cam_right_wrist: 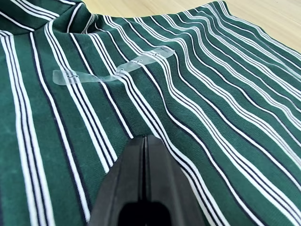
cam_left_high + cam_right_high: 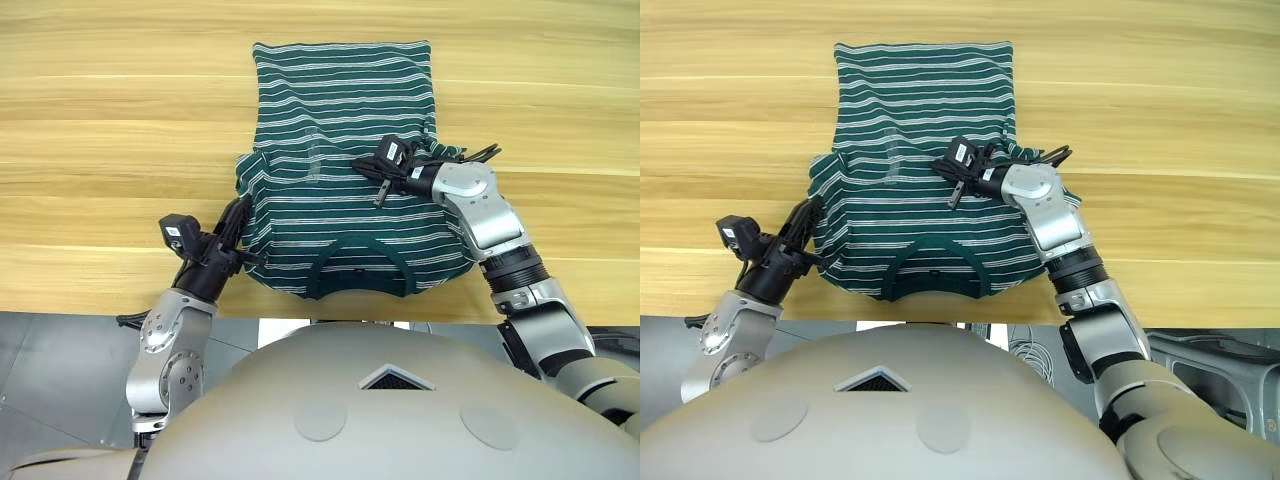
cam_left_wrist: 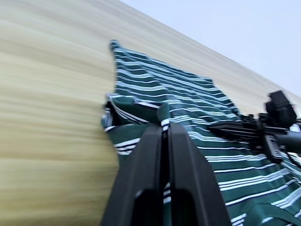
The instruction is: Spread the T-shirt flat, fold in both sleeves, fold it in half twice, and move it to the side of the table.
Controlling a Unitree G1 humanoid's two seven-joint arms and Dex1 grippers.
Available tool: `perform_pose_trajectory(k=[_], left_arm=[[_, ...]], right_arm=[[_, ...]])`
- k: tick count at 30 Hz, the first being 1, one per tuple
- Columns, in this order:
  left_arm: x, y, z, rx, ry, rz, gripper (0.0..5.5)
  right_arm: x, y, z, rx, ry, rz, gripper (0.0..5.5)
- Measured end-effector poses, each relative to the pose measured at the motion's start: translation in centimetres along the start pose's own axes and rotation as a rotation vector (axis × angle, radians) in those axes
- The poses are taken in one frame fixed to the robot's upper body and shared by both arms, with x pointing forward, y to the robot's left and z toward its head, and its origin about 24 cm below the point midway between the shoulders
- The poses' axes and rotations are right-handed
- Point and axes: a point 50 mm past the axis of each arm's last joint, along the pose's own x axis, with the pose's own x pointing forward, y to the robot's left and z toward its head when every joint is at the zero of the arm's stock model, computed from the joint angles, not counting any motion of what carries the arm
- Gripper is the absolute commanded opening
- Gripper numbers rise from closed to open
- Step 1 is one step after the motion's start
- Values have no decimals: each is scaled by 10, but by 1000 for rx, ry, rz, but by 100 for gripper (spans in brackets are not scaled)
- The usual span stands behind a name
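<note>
Your left pincer (image 3: 162,128) pinching T-shirt (image 2: 340,110) edge on bench (image 2: 100,120), right pincer (image 1: 143,139) closed on its cloth, clear strip label (image 1: 117,71) unreadable

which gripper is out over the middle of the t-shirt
The right gripper: it sits over the T-shirt's striped middle, while the left gripper is at its left edge.
</note>
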Motion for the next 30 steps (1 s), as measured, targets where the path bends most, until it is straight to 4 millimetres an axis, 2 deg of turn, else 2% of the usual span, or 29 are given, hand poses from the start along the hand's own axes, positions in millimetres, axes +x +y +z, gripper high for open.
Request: perform_pose_trajectory(k=[4, 8, 11, 19, 24, 30], left_arm=[[1, -15, -2, 121, 68, -80, 5], [3, -24, -13, 201, 147, -134, 5], [4, -26, -28, 210, 214, -158, 5], [11, -29, -50, 309, 310, -195, 5], [6, -32, -51, 318, 318, -200, 75], [2, -39, -43, 329, 303, -225, 178]], right_arm=[[1, 0, 0, -2, 0, -1, 0], [3, 1, 1, -1, -5, -5, 0], [4, 2, 2, -4, -7, -3, 0], [6, 3, 2, -20, -5, -2, 0], [6, 3, 2, -21, -5, -2, 0], [6, 3, 3, -22, -5, -2, 0]])
